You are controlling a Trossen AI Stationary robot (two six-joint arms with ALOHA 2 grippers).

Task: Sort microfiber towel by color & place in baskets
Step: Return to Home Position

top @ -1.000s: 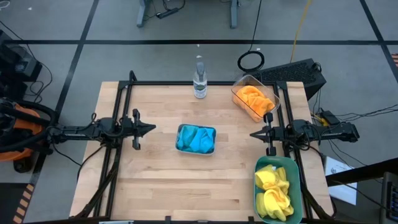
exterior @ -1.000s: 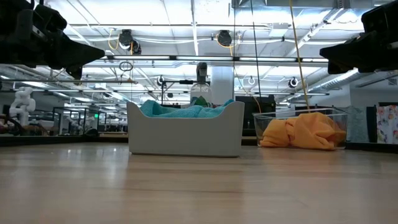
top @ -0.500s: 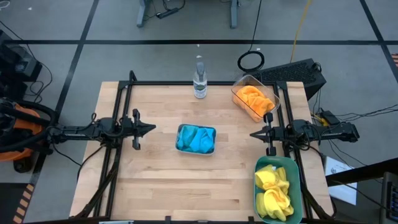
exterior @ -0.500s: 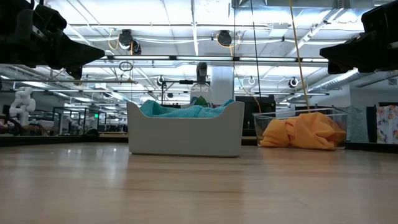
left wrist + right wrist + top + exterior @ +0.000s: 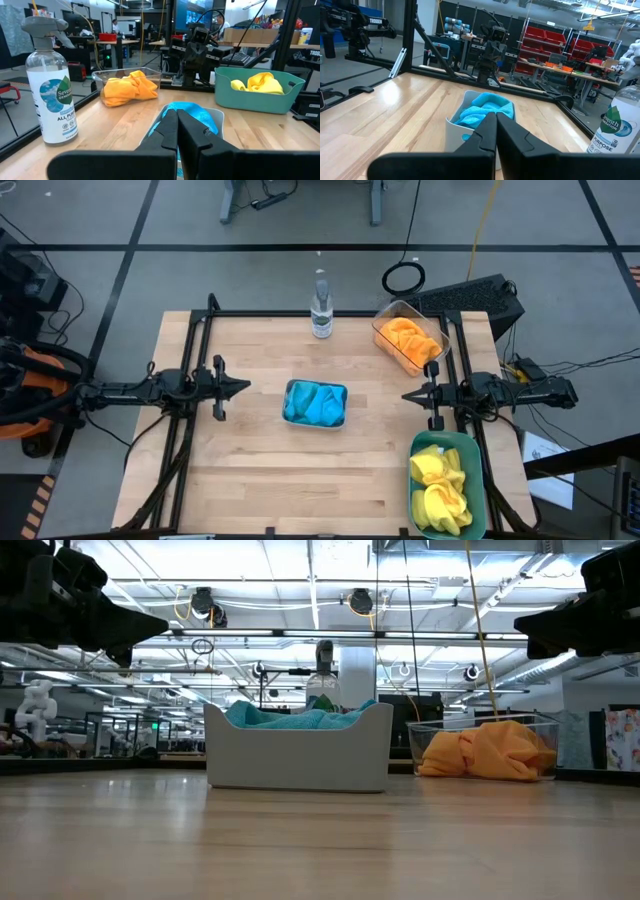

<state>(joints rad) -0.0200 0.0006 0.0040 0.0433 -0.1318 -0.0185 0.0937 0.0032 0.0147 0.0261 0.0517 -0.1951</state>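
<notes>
The bright blue towels [image 5: 314, 402] lie in the pale grey-blue basket [image 5: 343, 392] at the table's middle, also seen in the low view [image 5: 298, 718]. The orange towels [image 5: 408, 338] fill the clear basket [image 5: 384, 311] at the far right. The yellow towels [image 5: 441, 485] sit in the dark green basket [image 5: 478, 470] at the near right. My left gripper [image 5: 244, 388] hovers shut left of the blue basket, pointing at it. My right gripper [image 5: 407, 395] hovers shut right of it, between the clear and green baskets. Both grip nothing.
A clear spray bottle [image 5: 320, 307] stands at the table's far edge, behind the blue basket. A black frame runs along the table's far edge and both sides. Bare wood lies on the near left of the table [image 5: 240, 470].
</notes>
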